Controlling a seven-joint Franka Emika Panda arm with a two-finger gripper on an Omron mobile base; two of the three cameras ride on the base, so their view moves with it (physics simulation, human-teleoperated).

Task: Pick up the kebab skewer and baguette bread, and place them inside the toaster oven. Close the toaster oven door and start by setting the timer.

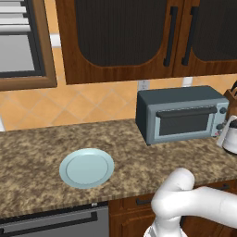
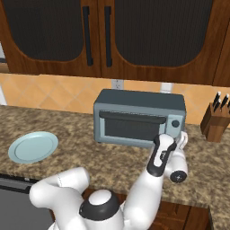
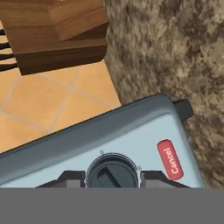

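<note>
The oven (image 2: 139, 117) sits on the bench (image 1: 41, 152) against the tiled wall, and its door (image 2: 131, 126) looks shut, handle bar along the top. The skewer and bread can't be made out through the dark glass, so whether they are inside is a guess; the plate (image 1: 86, 167) to the left lies bare.

The claw (image 3: 112, 180) is up at the oven's right-hand control strip. In the hand view its two tips flank a round dark knob (image 3: 112, 171), one on each side, about half spread. Whether the pads already press the knob cannot be told, since the tips are cut off at the bottom edge. A red Cancel button (image 3: 169, 159) sits just beside the knob; a knife block (image 2: 214, 121) stands well apart.

The step in hand looks like setting the timer. To do it well:
- keep the knob centred between the tips
- squeeze until both pads bear evenly
- roll the wrist about the knob's own axis, not sideways, or the tips will slip off
- stay clear of the Cancel button.
</note>
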